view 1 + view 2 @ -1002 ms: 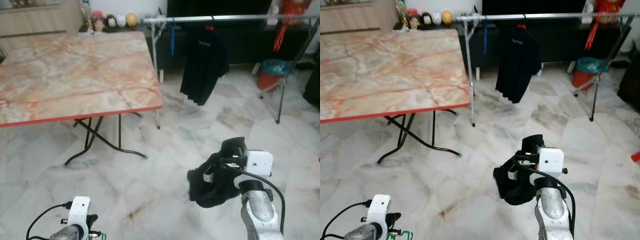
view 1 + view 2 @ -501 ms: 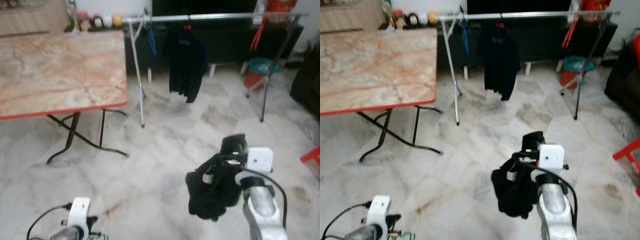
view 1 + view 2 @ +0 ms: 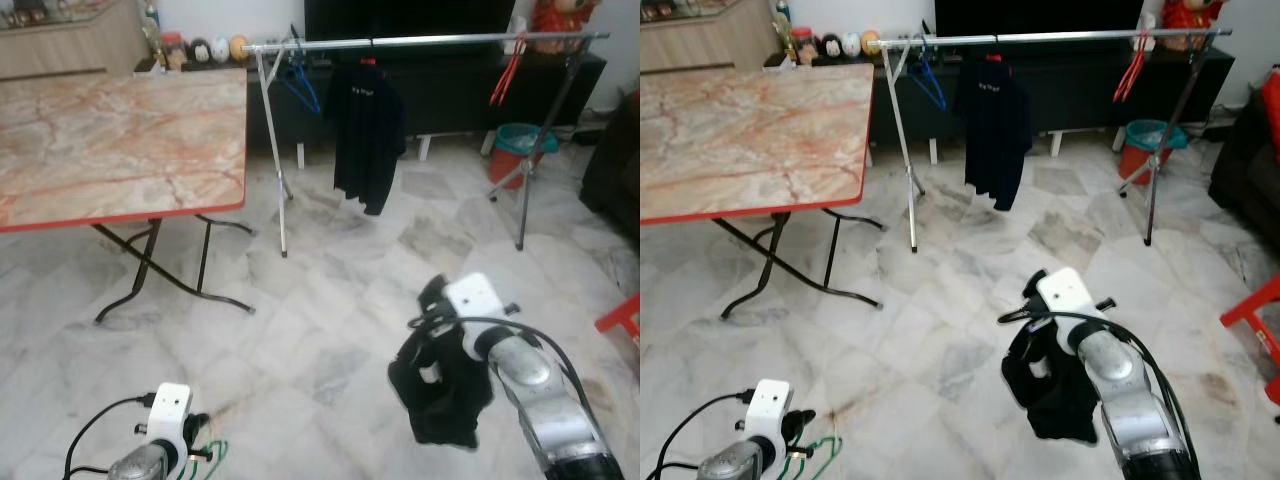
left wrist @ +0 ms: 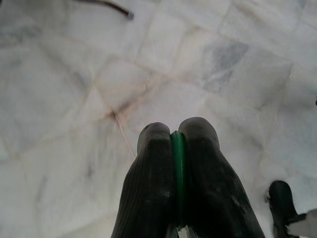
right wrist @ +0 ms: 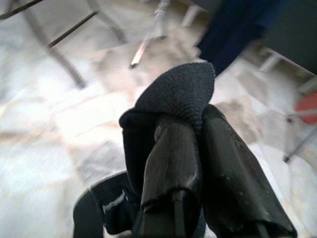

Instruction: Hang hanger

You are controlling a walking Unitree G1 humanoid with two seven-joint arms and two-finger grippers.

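A silver clothes rail [image 3: 420, 42] stands at the back of the room, with a black shirt [image 3: 368, 135] on a red hanger, a blue hanger [image 3: 300, 90] and red hangers [image 3: 505, 80] on it. My right gripper [image 5: 190, 121] is shut on a black garment [image 3: 440, 395], which hangs from it above the marble floor, low on the right. Low on the left, my left gripper [image 4: 177, 131] is shut on a thin green hanger [image 4: 178, 163], whose wire also sticks out beside the wrist [image 3: 820, 455].
A marble-topped folding table [image 3: 110, 140] with a red edge stands at the left. A red bin with a teal liner [image 3: 520, 140] sits behind the rail's right leg. At the right edge are a dark sofa [image 3: 615, 170] and a red stool [image 3: 622, 315].
The camera has swung right, so the table sits further left in view. My right arm has turned at the wrist and the black garment hangs lower. The left arm stays low.
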